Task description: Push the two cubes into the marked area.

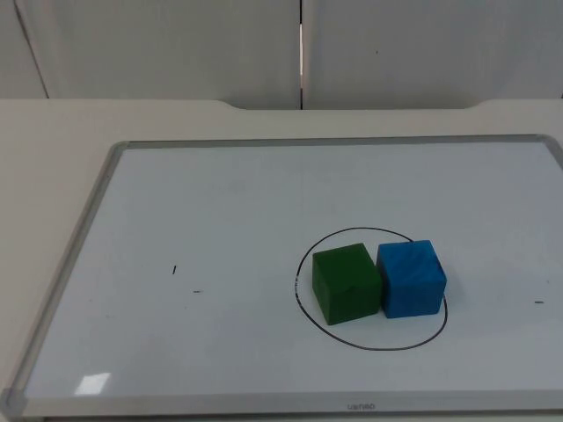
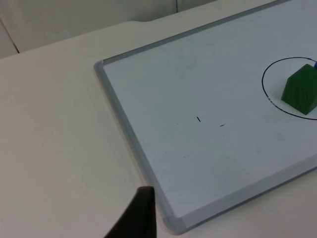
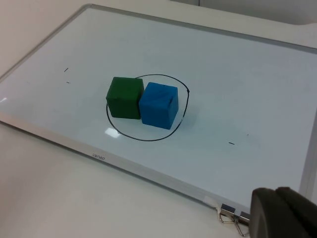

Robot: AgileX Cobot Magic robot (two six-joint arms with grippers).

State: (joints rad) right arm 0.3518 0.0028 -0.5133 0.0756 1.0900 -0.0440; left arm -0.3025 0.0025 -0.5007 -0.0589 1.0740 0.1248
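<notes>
With both cubes touching inside the circle (image 1: 373,290) | green cube (image 1: 346,283), blue cube (image 1: 411,278) | end effectors' fingers: left cannot tell, right shut | retract clear, avoid nudging.

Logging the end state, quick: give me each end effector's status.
Left end effector: off the whiteboard's corner, state cannot be told.
Right end effector: past the whiteboard's edge, shut.

A whiteboard (image 1: 220,220) lies flat on the table (image 1: 53,132), its far edge toward the partition wall (image 1: 176,44); a drawn ring (image 1: 370,290) sits nearer the board's front edge, right of its middle; inside it two cubes touch, one cube (image 1: 346,283) left, the other cube (image 1: 411,278) right, against the ring's right side.
</notes>
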